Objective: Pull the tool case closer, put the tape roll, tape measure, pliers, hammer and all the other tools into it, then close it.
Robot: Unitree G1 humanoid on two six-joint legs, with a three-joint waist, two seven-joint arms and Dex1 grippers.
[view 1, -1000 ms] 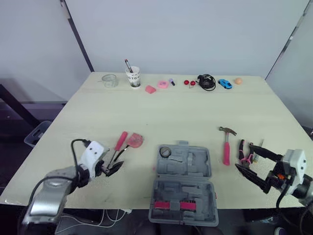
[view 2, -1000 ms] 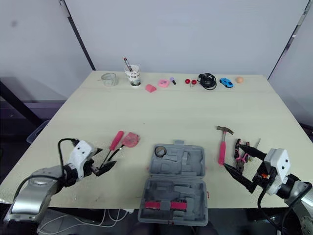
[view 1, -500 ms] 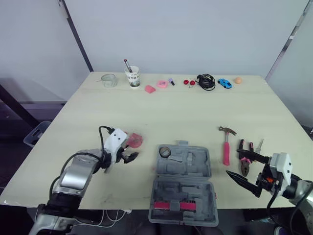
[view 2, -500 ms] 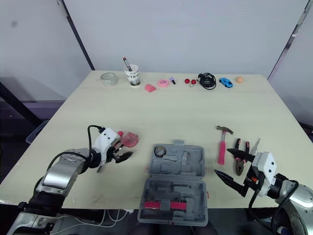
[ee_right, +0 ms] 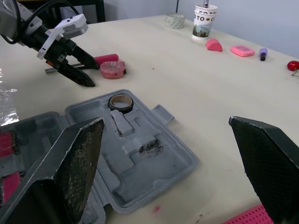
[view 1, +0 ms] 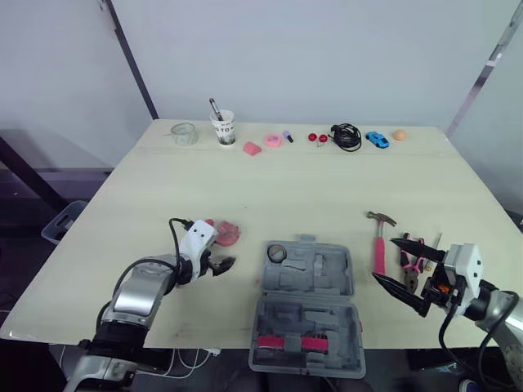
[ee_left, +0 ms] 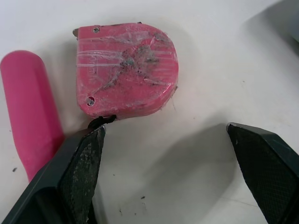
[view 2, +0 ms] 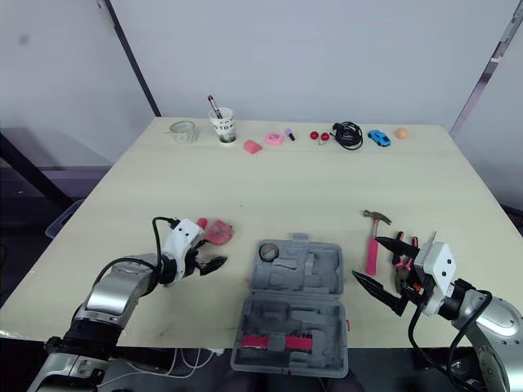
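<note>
Since the earlier frames, the left gripper (ee_left: 163, 134) had advanced from the front-left corner of the pale wooden worktop (view 1: 270, 184) to the pink tape measure (ee_left: 126, 70). The right gripper (view 1: 386, 260) had shifted inward toward the pink-handled hammer (view 1: 378, 249).

Both grippers were released, jaws spread, holding nothing. The tape measure lay just beyond the left fingertips (ee_left: 88, 154), beside a pink cylindrical tool handle (ee_left: 30, 126).

Step in hand, as judged: loading the tape measure. The next move called for a short advance to straddle its body, then closure.

The open grey plastic tool case (view 1: 306, 273) sat at the middle of the front edge. Its far half held a brown tape roll (view 1: 276, 253), and the remaining recesses appeared empty. Its near half carried a pink strip (view 1: 288, 341).

A white paper cup (view 1: 222, 131) at the far edge held a pen (view 1: 214, 109).
</note>
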